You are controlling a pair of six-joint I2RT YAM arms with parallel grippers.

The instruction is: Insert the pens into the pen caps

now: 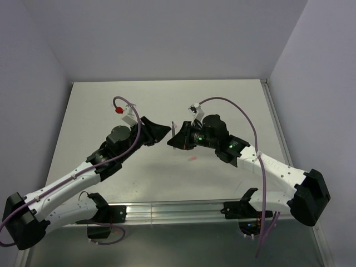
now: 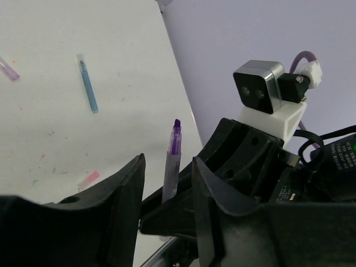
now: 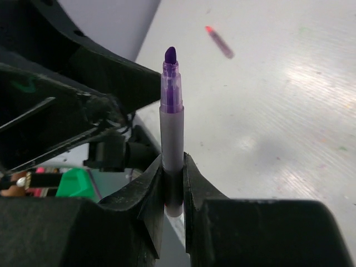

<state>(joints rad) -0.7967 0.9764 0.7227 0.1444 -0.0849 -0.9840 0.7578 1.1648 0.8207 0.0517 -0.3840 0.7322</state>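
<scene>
Pen (image 3: 172, 119) sits clamped in right tool (image 3: 173, 167), lower end visible.

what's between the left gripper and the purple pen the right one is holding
Nothing visible: in the left wrist view the purple pen, clamped upright in the right gripper, shows unobstructed between the fingers of the open left gripper.

Translucent plastic pen (image 3: 172, 133), matt black plastic right hand (image 3: 173, 169), glossy table (image 3: 289, 111).

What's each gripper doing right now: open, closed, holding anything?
Left gripper: open, fingers either side of the purple-tipped pen, not gripping it.
Right gripper: closed on that pen's lower body, tip pointing up.
</scene>
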